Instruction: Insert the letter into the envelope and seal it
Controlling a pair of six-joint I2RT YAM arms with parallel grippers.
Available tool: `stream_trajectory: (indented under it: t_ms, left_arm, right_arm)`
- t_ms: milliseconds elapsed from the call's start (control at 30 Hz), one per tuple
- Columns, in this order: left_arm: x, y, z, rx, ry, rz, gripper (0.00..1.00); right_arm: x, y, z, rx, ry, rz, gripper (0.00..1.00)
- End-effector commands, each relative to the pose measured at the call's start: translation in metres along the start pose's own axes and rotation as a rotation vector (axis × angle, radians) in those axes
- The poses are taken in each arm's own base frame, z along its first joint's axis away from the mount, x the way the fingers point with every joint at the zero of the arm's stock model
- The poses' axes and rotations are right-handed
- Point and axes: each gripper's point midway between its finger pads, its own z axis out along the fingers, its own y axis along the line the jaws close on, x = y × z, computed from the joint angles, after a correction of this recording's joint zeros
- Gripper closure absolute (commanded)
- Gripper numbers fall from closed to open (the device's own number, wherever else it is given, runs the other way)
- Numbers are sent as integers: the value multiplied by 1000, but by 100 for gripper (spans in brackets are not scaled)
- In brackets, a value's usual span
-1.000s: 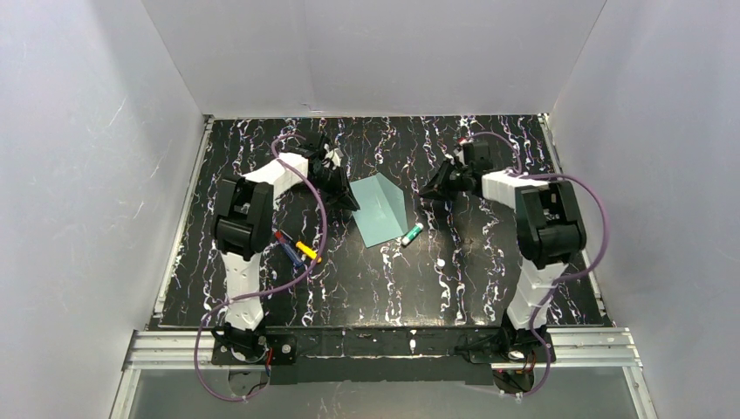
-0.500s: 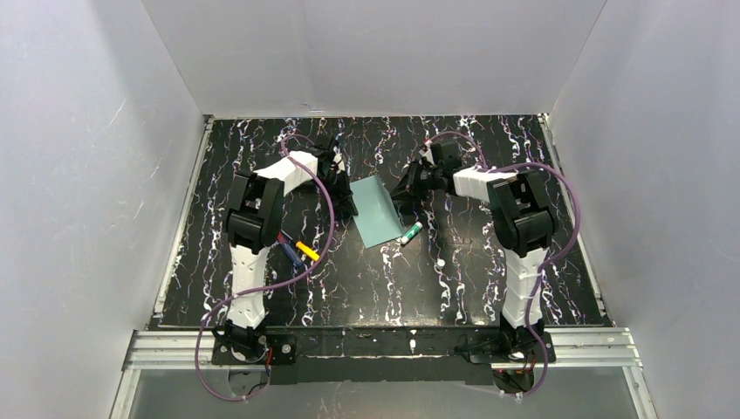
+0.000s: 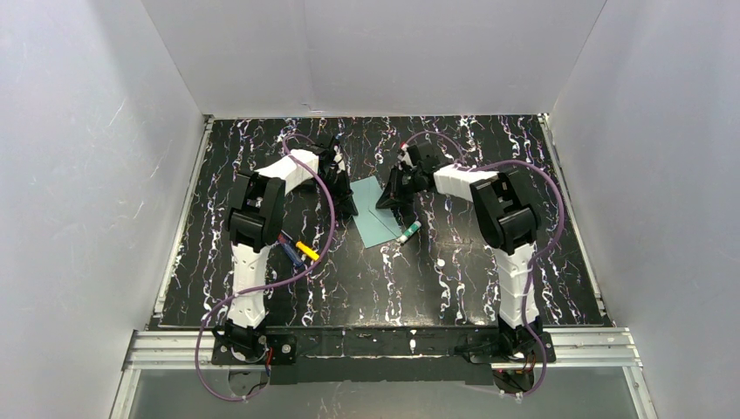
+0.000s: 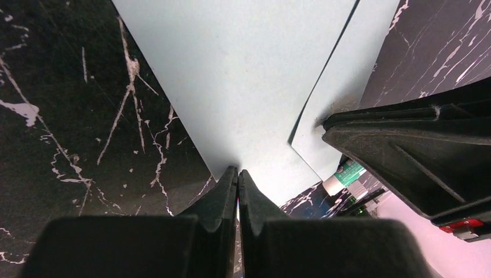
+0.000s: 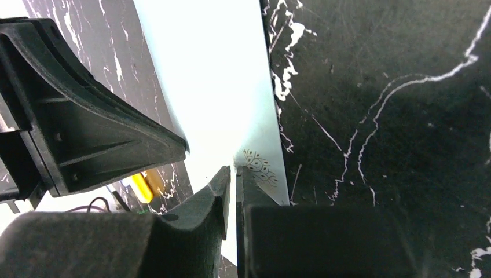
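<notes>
The teal envelope (image 3: pixel 375 220) lies flat mid-table between both grippers. My left gripper (image 3: pixel 349 208) is shut on its left edge, the fingertips pinching the pale sheet (image 4: pixel 231 75) in the left wrist view. My right gripper (image 3: pixel 385 202) has come in from the right and is shut on a thin sheet edge of the envelope (image 5: pixel 208 75). Right beside its finger, a corner with a dark leafy ornament (image 5: pixel 262 167) shows; this is a print on the envelope. The letter is hidden. In the left wrist view a second teal layer (image 4: pixel 359 69) lies to the right, with the right gripper's finger (image 4: pixel 405 150) against it.
A green glue stick with white ends lies just right of the envelope's near corner. Coloured markers (image 3: pixel 297 249) lie beside the left arm. White walls enclose the black marbled table (image 3: pixel 454 279) on three sides.
The left gripper has shut on the envelope's left edge. The right arm swung left onto the envelope, and the visible teal area grew narrower.
</notes>
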Motion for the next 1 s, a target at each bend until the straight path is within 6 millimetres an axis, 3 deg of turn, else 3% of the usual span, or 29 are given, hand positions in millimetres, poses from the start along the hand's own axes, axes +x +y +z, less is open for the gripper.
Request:
stream_trajectory:
  t_ms: [0,200,400,500,667,967]
  left_arm:
    - [5,5,3,-27,30,4,100]
    - [4,4,4,-19,36,-1,100]
    - [1,7,5,-16,37,-33,100]
    - [2,9,6,-9,48,-50,100]
    - [4,17,13,0,72,-88,100]
    - [6,23,17,4,90,-103,100]
  right_arm:
    - [-5,3,7,58,6,-81,83]
    - [14,-20,12,248,43,-215,83]
    - [42,-48,15,490,101,-473,85]
    - [46,-61,13,619,93,-582,84]
    - [60,-65,21,689,98,-737,76]
    - [76,-83,27,733,137,-763,79]
